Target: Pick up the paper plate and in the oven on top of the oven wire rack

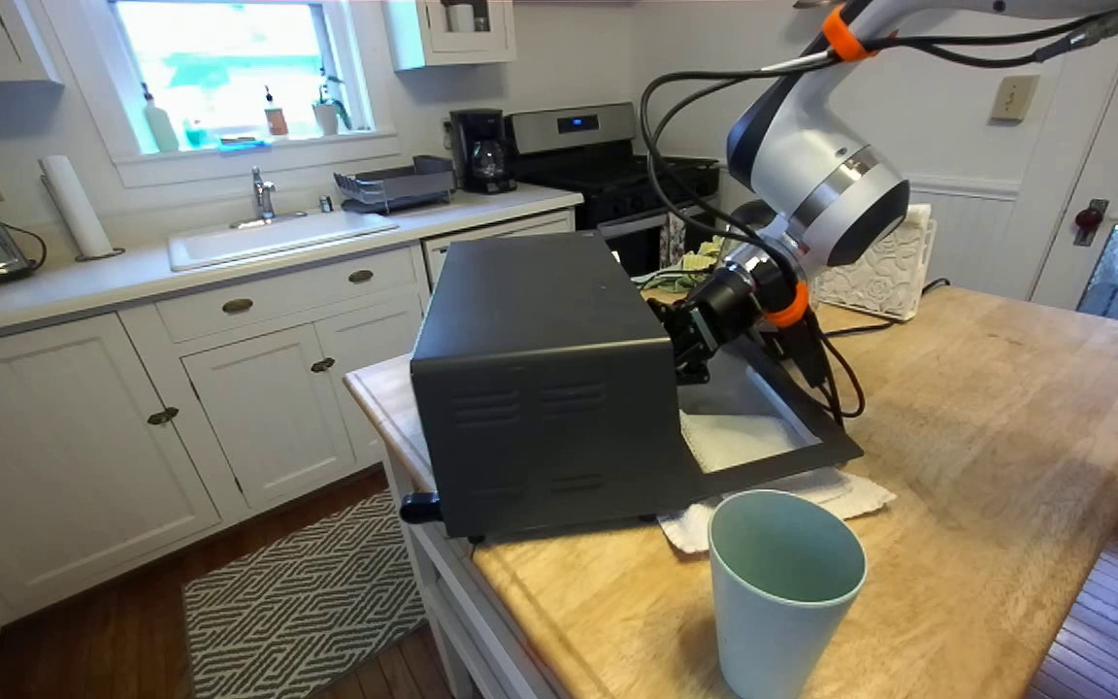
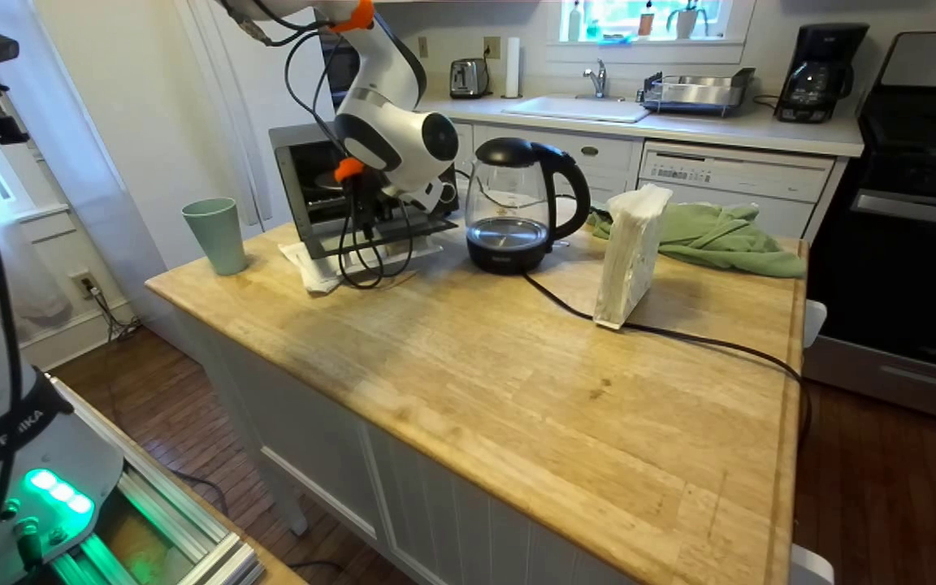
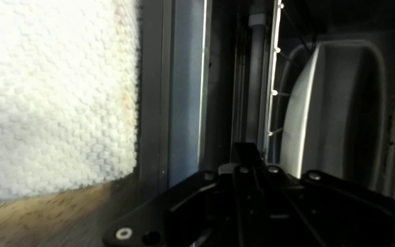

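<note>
One paper plate edge shows inside the oven, room above; tool closed

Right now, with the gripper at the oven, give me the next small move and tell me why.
I'd probably ease the gripper slowly back from the oven: the wrist view shows the paper plate inside, above the wire rack, while the jaws are shut and appear to hold nothing. How firmly the plate sits there, I can't tell.
</note>
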`<state>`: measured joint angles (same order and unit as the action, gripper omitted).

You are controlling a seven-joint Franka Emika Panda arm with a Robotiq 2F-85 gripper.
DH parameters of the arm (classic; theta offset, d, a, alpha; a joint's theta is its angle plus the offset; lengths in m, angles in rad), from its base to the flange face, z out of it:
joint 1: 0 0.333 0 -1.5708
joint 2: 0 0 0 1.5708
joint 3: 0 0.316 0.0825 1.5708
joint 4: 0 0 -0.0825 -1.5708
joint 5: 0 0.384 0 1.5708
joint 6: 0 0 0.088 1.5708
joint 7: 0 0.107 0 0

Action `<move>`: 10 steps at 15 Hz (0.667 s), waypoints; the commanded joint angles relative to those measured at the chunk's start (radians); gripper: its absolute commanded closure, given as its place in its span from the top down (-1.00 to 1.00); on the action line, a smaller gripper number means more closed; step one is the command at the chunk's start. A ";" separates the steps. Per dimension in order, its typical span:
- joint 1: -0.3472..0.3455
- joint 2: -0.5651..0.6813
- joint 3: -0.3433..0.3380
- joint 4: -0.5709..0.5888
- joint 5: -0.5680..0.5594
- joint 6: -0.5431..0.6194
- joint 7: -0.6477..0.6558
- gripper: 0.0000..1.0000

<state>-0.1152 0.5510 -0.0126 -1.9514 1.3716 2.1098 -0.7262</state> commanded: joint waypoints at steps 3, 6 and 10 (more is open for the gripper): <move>0.005 0.038 0.000 0.043 0.036 -0.006 -0.032 -1.00; 0.004 0.027 -0.008 0.034 0.032 0.005 -0.018 -1.00; 0.001 0.017 -0.025 0.022 0.001 0.000 -0.009 -1.00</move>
<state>-0.1146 0.5581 -0.0215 -1.9424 1.3716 2.1117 -0.7289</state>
